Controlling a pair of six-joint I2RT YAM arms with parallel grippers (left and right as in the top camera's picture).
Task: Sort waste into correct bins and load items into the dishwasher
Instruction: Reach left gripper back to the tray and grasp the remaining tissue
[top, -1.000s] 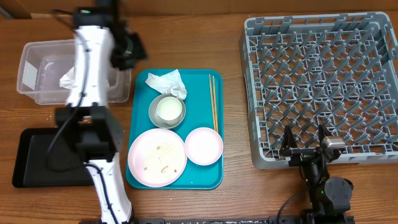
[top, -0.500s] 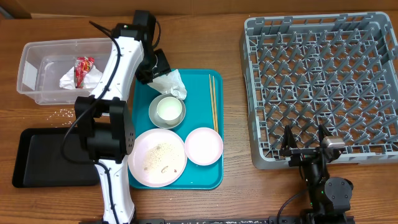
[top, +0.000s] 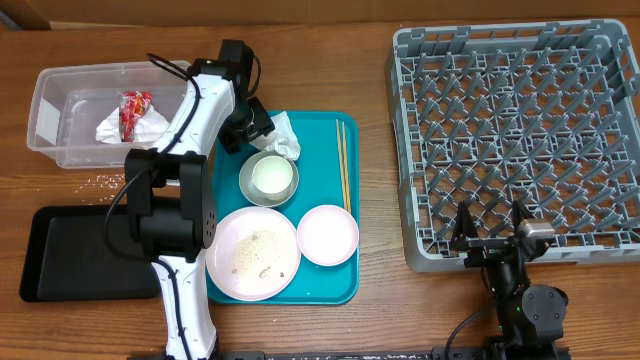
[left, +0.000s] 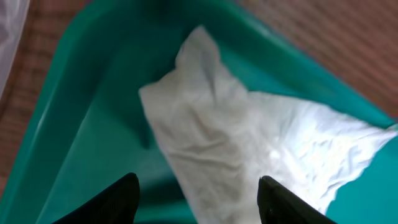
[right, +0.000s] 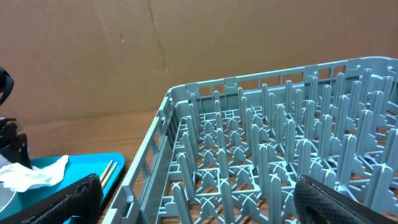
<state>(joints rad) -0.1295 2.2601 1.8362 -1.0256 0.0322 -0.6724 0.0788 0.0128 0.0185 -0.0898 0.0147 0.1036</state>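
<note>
My left gripper (top: 255, 124) (left: 199, 199) is open, low over the crumpled white napkin (top: 280, 135) (left: 249, 149) at the far left corner of the teal tray (top: 325, 285). The clear tub (top: 60, 150) holds a red-and-white wrapper (top: 133, 108) and a piece of white paper. On the tray lie a large plate (top: 253, 253) with crumbs, a small plate (top: 327, 234), a bowl (top: 269, 178) and chopsticks (top: 343, 165) (right: 107, 171). The grey dish rack (top: 520, 140) (right: 267, 155) stands at the right. My right gripper (top: 492, 232) (right: 199, 199) is open at the rack's near edge.
A black tray (top: 70, 255) lies at the near left beside my left arm's base. Loose whitish grains (top: 100, 181) lie on the table between the tub and the black tray. A cardboard wall backs the table.
My left gripper has swung right from over the clear tub to the napkin on the teal tray. The red-and-white wrapper now lies in the tub. The right arm has not moved.
</note>
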